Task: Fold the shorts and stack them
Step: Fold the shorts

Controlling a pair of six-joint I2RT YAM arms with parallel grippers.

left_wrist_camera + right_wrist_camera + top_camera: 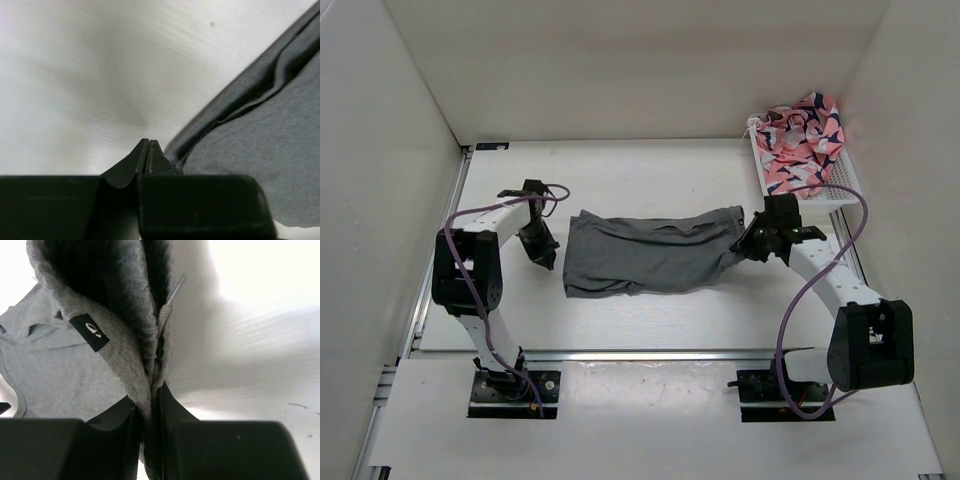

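Note:
The grey shorts (645,252) lie spread flat in the middle of the white table. Their right end is bunched and lifted. My right gripper (747,244) is shut on that end. In the right wrist view, folded grey knit (125,340) with a small black label (90,332) is pinched between the jaws of the right gripper (155,387). My left gripper (547,260) hangs just off the left edge of the shorts. In the left wrist view the left gripper (148,143) is shut with nothing between its tips. The dark hem of the shorts (240,107) runs right beside it.
A white basket (840,192) stands at the back right corner and holds a crumpled pink patterned garment (802,138). White walls enclose the table on the left, back and right. A metal rail (640,353) runs along the near edge.

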